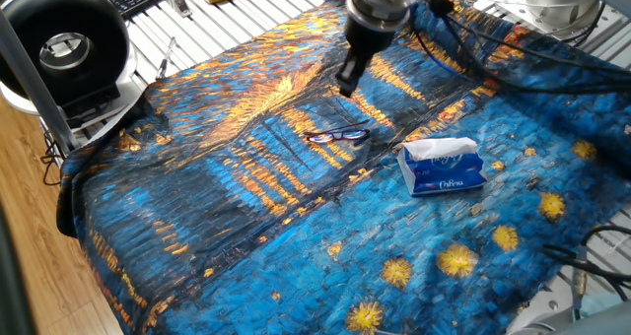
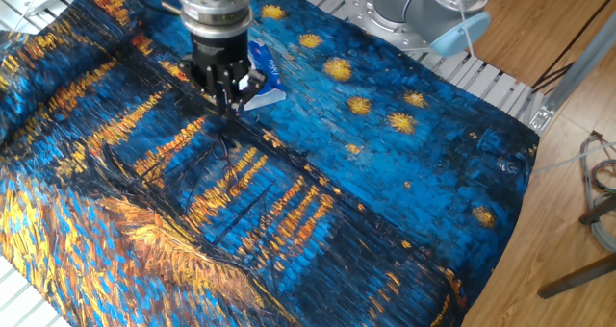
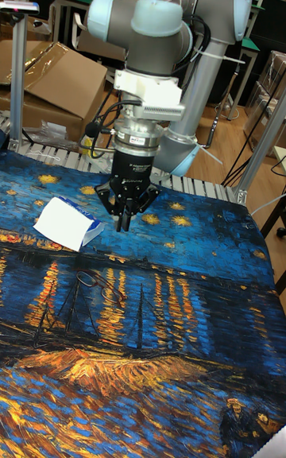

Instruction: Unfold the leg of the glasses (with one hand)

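Note:
The glasses point(image 1: 337, 135) lie flat on the painted blue-and-orange cloth point(image 1: 246, 227), a thin dark reddish frame with clear lenses. They are too small to tell how the legs lie. In the tall fixed view the glasses point(image 3: 102, 285) show as faint reddish loops left of and below the fingertips. The hand, a black gripper point(image 1: 348, 84), hangs above the cloth just behind and slightly right of the glasses, apart from them. Its fingers meet in a point with nothing between them, as the gripper point(image 3: 124, 225) and the gripper point(image 2: 231, 102) also show.
A blue-white tissue pack point(image 1: 443, 166) lies right of the glasses, and the pack point(image 3: 67, 224) sits close to the gripper's right. Black cables point(image 1: 513, 54) trail over the cloth at the back right. A black ring lamp point(image 1: 64, 49) stands at the left edge.

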Robot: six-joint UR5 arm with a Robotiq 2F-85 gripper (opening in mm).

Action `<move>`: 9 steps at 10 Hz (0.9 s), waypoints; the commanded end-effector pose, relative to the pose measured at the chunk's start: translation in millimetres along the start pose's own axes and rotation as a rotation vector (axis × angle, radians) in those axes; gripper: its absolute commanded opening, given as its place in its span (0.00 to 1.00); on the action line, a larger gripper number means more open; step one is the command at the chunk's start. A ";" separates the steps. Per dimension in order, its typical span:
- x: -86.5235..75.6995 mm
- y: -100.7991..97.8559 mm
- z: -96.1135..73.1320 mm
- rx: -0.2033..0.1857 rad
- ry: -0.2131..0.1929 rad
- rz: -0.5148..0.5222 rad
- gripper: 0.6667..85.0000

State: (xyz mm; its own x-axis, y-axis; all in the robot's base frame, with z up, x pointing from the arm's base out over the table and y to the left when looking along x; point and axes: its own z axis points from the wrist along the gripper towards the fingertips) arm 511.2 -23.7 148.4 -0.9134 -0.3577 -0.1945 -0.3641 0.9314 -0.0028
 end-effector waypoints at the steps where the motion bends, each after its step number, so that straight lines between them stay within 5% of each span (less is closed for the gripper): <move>1: 9.3 0.2 15.8 0.012 -0.037 -0.002 0.24; 4: 18.8 -4.2 15.1 0.029 -0.001 0.016 0.15; 5: 27.4 -9.7 14.7 0.051 0.031 0.032 0.00; 9: 60.0 -5.0 11.8 0.038 0.157 0.061 0.00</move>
State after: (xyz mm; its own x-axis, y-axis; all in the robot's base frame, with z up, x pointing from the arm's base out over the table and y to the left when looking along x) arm 476.7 -44.7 125.7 -0.9405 -0.3248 -0.1000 -0.3223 0.9458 -0.0402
